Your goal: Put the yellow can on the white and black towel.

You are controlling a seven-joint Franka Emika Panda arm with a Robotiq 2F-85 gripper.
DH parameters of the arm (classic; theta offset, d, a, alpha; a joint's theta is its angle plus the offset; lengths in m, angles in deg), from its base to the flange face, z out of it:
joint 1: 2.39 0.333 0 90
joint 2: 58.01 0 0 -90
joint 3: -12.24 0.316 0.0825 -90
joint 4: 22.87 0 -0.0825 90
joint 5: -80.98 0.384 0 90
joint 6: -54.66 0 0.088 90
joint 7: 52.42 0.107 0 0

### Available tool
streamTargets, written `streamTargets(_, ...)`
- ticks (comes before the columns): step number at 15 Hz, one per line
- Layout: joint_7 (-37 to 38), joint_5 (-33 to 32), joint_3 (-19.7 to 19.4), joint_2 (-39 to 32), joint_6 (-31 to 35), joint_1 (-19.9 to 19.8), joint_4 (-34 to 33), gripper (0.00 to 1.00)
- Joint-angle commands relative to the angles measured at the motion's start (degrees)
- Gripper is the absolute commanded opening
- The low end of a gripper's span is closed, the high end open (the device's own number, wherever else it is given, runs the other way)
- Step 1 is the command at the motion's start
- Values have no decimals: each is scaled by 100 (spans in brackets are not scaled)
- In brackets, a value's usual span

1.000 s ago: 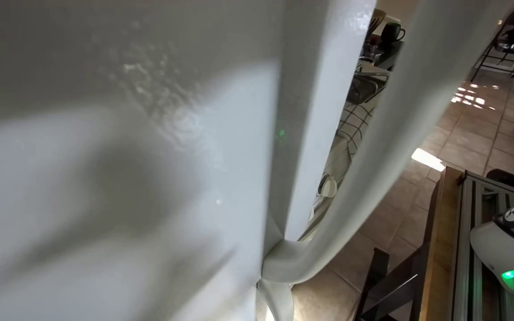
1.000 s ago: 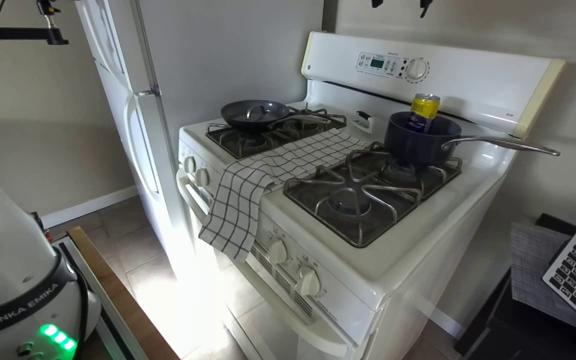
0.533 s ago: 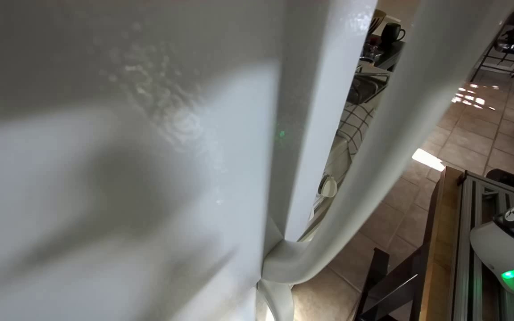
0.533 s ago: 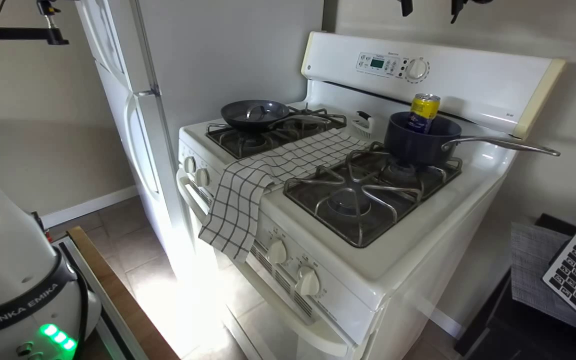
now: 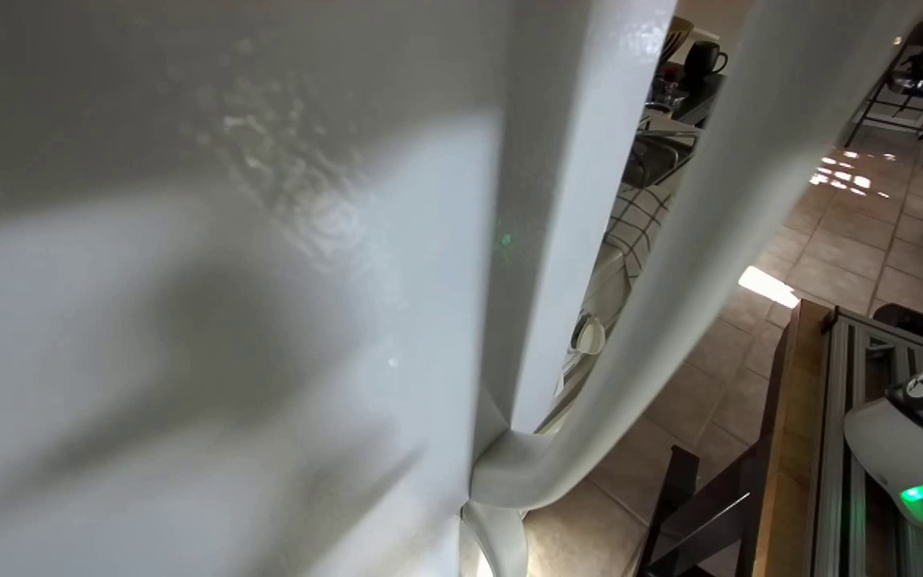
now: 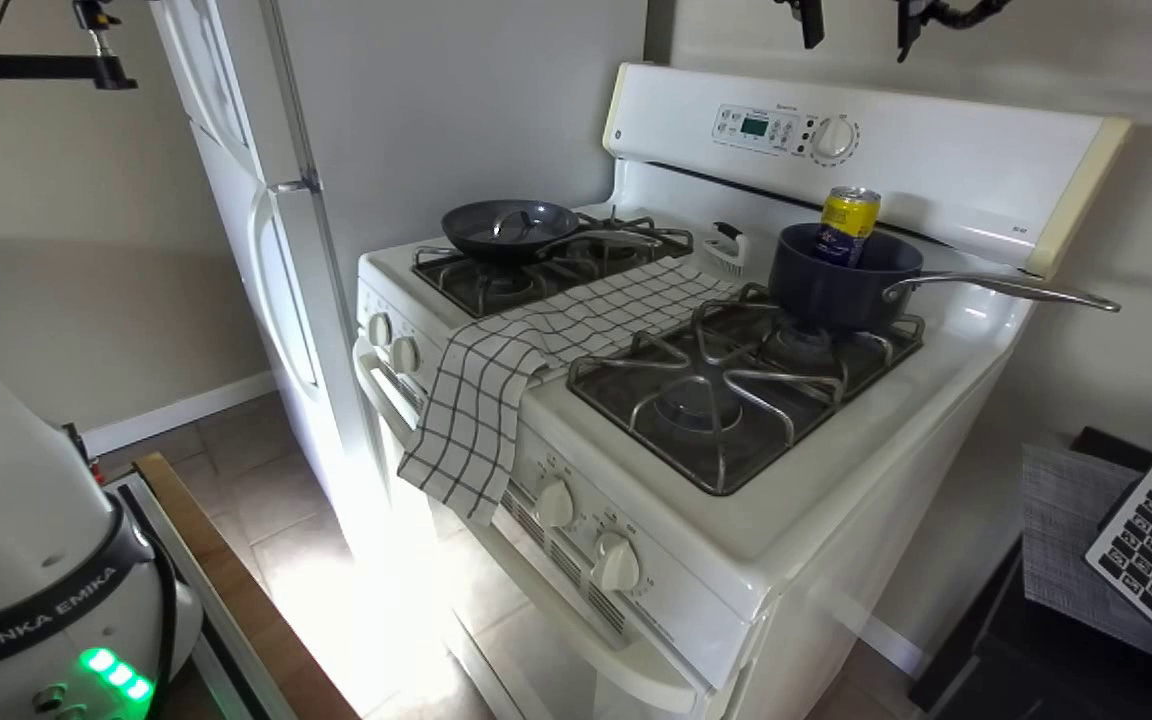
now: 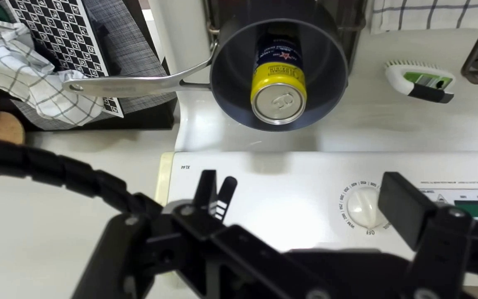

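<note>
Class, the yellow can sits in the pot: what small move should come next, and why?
Probably shift the open, empty jaws toward the yellow can: the wrist view shows them overlapping the back panel, while the can's top sticks out of the pot.

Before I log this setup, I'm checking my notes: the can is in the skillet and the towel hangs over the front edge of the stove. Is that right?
Not the skillet: the wrist view shows the can in the pot. The towel does hang over the front edge of the stove.
</note>
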Motion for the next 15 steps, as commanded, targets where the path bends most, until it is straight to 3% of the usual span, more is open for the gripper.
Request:
streamTargets(1,-15,73,160,-409,403,-122,57,100)
streamTargets(15,-191,1142,682,-1739,656,-753,-742,100)
